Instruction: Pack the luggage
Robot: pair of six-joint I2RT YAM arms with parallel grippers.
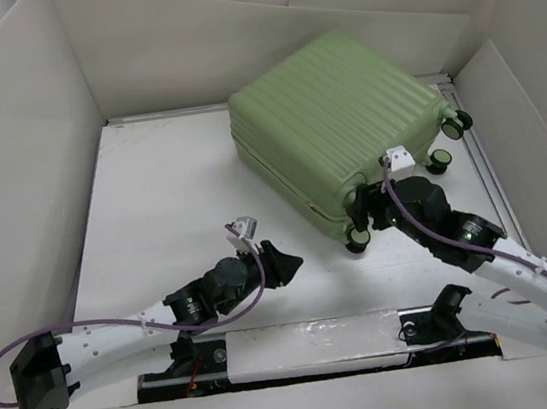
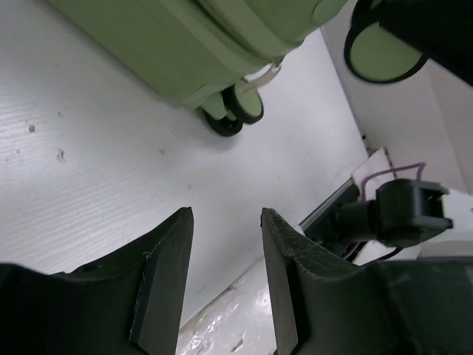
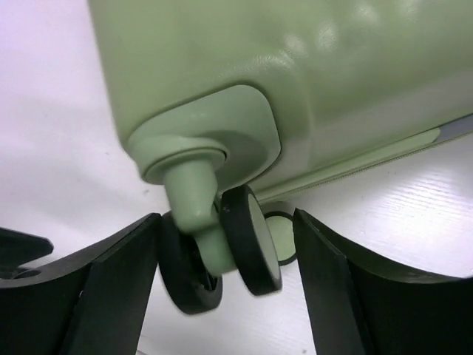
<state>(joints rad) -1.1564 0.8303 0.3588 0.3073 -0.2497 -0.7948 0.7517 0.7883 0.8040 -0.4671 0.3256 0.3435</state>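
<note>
Top external shows the luggage lying closed on the far right of the worktop. Right jaws stand parted around its near caster wheel — left jaws parted too, holding nothing, near centre.

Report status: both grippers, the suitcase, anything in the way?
Left gripper open, empty, above table. Right gripper open around a wheel. Suitcase closed, lying flat. Nothing seen in the way.

Bright even overhead light, soft shadows – wrist close-ups blurred
</note>
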